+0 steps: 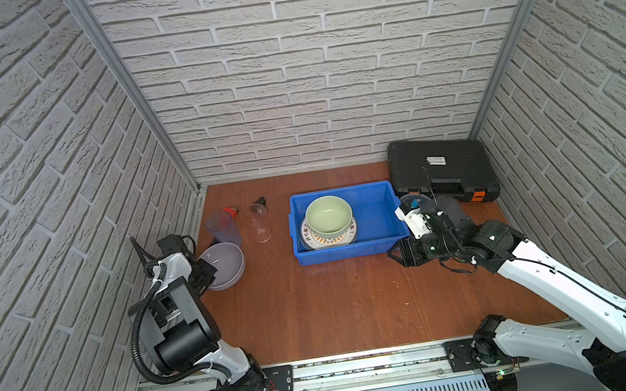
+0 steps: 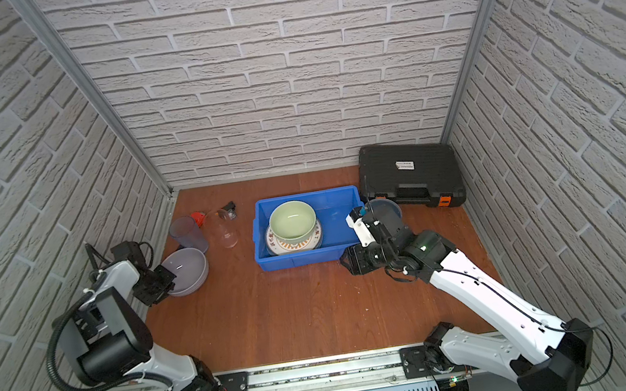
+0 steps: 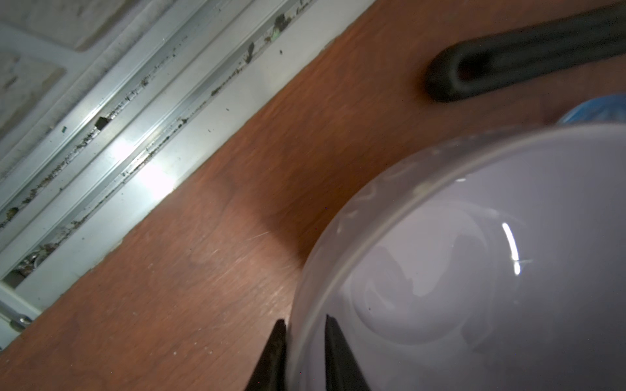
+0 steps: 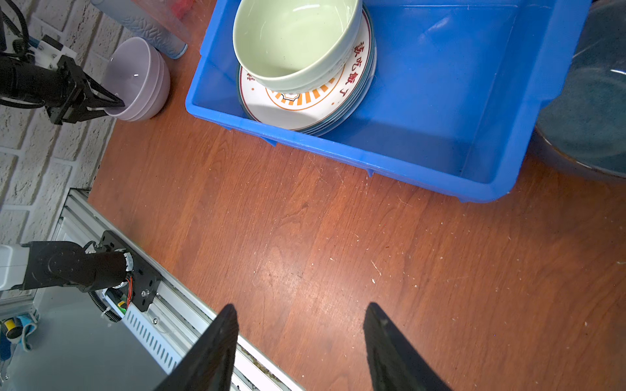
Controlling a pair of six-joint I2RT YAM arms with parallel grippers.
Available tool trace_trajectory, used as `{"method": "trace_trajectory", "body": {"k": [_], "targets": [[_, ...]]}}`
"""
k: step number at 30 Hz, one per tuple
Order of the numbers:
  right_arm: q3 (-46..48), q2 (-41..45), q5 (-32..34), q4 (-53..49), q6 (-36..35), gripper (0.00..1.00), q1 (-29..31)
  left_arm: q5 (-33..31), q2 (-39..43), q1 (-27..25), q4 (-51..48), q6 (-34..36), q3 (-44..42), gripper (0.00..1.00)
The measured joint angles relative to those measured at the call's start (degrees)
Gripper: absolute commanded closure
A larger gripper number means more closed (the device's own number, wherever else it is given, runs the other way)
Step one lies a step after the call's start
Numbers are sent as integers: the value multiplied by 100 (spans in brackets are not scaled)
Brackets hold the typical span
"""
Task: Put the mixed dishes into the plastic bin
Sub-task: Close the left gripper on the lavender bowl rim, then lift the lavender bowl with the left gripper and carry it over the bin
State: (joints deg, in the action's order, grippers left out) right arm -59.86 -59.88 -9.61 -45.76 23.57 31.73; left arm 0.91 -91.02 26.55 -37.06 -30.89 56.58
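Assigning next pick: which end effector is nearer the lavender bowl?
Left. Left end effector straddles the rim of the lavender bowl; right end effector sits past the blue bin.

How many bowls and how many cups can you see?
Bowls: 3 (purple bowl, green bowl, dark blue bowl)
Cups: 2 (purple cup, clear cup)
Total: 5
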Motion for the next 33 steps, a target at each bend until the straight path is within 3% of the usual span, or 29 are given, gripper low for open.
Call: {"method": "trace_trajectory", "body": {"k": [8,20,27,33], "targets": [[0,0,37,0,0,39,0,0,184,-33,-7,-66,-146,100],[7,0,50,9,0,39,0,-37,879,-44,-726,393,-195,100],[52,-2,55,17,2,39,0,105,1803,-87,-1287,688,-173,100],[52,-2,55,57,7,39,0,184,2218,-350,-2079,828,415,100]]}}
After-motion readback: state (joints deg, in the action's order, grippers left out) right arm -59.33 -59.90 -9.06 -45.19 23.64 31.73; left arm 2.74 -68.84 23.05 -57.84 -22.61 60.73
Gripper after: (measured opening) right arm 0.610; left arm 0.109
